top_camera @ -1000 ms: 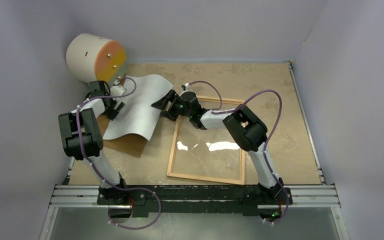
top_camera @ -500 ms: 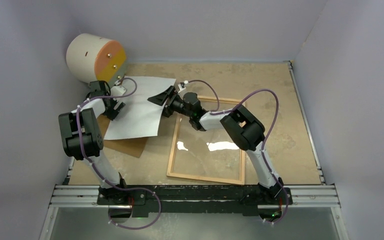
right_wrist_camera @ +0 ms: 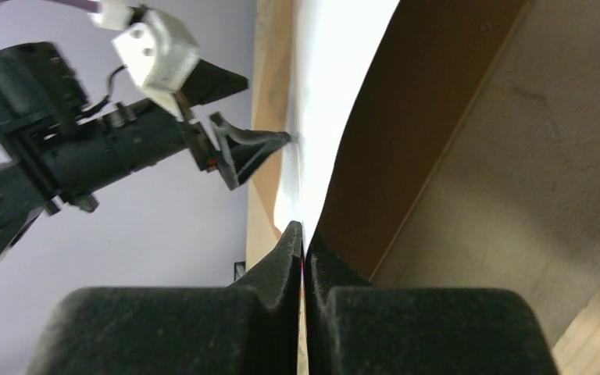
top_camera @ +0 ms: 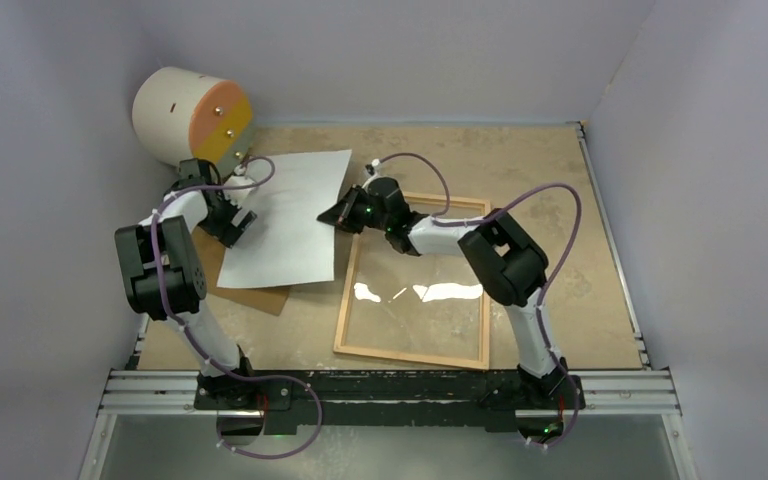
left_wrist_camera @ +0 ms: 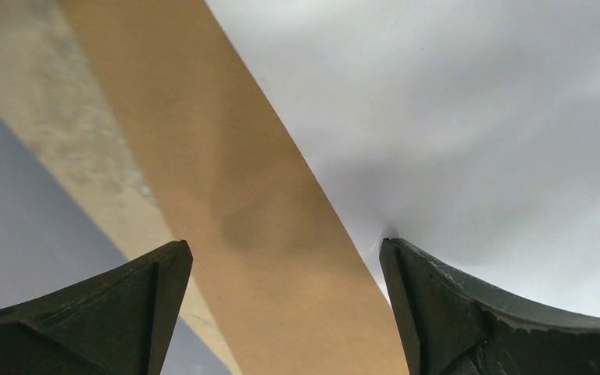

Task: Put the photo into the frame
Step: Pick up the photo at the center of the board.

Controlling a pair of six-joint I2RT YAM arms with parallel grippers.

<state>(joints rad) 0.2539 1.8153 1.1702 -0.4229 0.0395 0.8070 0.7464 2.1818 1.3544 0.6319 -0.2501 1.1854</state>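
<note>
The photo point(top_camera: 285, 215) lies white back up on the left half of the table point(top_camera: 560, 220), left of the frame point(top_camera: 412, 355) and not in it. Its near-left part covers a brown backing sheet point(top_camera: 257, 297), which shows as a strip along the photo's left and near edges. The photo's right edge sits just beside the frame's left rail, near the frame's far-left corner.

The right gripper point(top_camera: 328, 215) reaches across the frame's far end to that right edge. In the right wrist view its two fingers point(right_wrist_camera: 281, 258) are pressed together on the thin edge of the sheet – the white back point(right_wrist_camera: 336, 78) runs away on one side and the shadowed brown backing sheet shows below on the other, so this edge is held up off the table.

The left gripper point(top_camera: 240, 222) sits over the photo's left side. From its own wrist camera the jaws stand spread wide, with the brown sheet point(left_wrist_camera: 226, 180) passing between them. One fingertip point(left_wrist_camera: 394, 254) touches the white surface, where a small dimple shows at the contact; the other finger point(left_wrist_camera: 156, 273) hangs over the edge of the brown sheet and the bare table – whether it touches anything cannot be told. It grips nothing.

The frame lies flat in front of the right arm, its clear pane catching bright reflections. A pale cylinder point(top_camera: 175, 112) with an orange face rests in the far-left corner, behind the left arm.
</note>
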